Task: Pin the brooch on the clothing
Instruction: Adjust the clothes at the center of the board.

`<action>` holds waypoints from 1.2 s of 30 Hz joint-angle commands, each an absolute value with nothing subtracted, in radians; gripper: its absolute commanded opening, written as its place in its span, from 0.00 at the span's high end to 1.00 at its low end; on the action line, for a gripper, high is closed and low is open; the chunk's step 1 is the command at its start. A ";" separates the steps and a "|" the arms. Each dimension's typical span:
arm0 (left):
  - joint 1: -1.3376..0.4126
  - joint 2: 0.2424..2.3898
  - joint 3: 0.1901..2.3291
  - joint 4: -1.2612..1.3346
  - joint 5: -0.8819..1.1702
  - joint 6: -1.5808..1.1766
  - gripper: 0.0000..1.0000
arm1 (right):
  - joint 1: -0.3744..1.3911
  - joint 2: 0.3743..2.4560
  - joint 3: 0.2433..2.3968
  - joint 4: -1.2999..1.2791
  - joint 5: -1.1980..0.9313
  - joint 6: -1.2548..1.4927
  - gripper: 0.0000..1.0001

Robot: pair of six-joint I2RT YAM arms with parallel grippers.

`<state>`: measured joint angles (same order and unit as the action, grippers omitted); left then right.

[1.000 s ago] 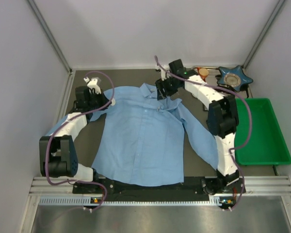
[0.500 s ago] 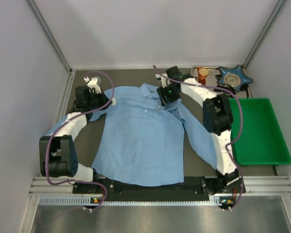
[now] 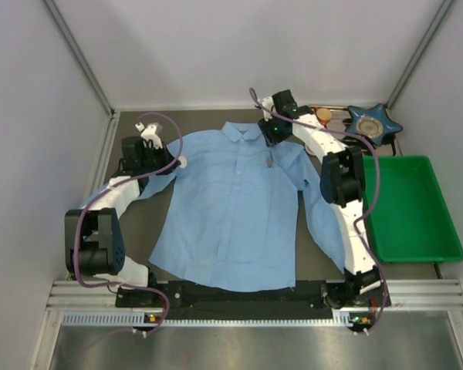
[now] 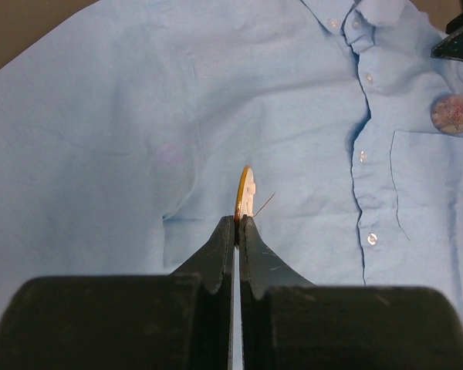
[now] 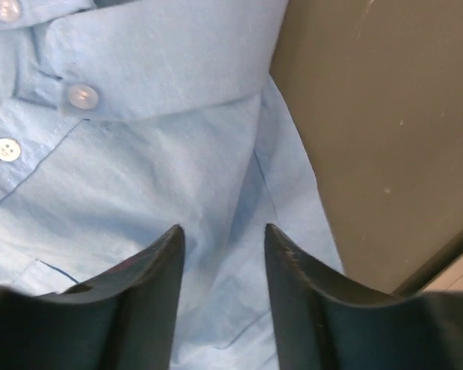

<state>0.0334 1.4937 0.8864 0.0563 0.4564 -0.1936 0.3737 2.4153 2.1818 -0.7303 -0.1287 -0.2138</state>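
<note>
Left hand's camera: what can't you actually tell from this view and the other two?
- Left wrist view: the disc pinched in the left hand shows edge-on; its face is hidden.
- Top view: the round brooch on the shirt is too small to show whether it is fastened.
- Top view: the right arm covers part of the orange object.

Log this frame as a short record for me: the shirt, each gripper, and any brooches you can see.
shirt: light blue, spread flat, front up
left gripper: shut on a thin gold-rimmed disc, edge-on, pin showing, over the shoulder area
right gripper: open, holding nothing, over fabric below the collar
round brooch: on the chest, just above the pocket
</note>
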 commanded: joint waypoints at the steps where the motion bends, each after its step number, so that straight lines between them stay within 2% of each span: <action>1: 0.035 1.511 0.907 0.144 0.468 -0.213 1.00 | 0.449 2.318 2.194 -0.692 -0.176 -0.302 0.42; 3: 0.032 1.517 0.908 0.156 0.456 -0.212 1.00 | 0.478 2.254 2.139 -0.678 -0.213 -0.321 0.34; 4: 0.034 1.520 0.910 0.158 0.446 -0.213 1.00 | 0.495 2.234 2.120 -0.670 -0.215 -0.333 0.26; 7: 0.035 1.528 0.914 0.164 0.402 -0.238 1.00 | 0.567 2.181 2.071 -0.663 -0.261 -0.353 0.25; 11: 0.051 1.525 0.925 0.153 0.377 -0.270 1.00 | 0.679 2.138 1.987 -0.678 -0.452 -0.363 0.31; 17: 0.074 1.519 0.919 0.144 0.379 -0.316 1.00 | 0.819 2.163 1.870 -0.699 -0.532 -0.445 0.32; 28: 0.126 1.500 0.897 0.133 0.403 -0.337 1.00 | 0.908 2.207 1.700 -0.768 -0.520 -0.688 0.49; 36: 0.132 1.473 0.865 0.144 0.454 -0.313 1.00 | 0.905 2.030 1.301 -0.860 -0.483 -1.046 0.52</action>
<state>0.1253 1.5246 0.8803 0.1051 0.4095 -0.3267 0.8993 2.0632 1.4757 -0.6827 -0.5217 -0.8265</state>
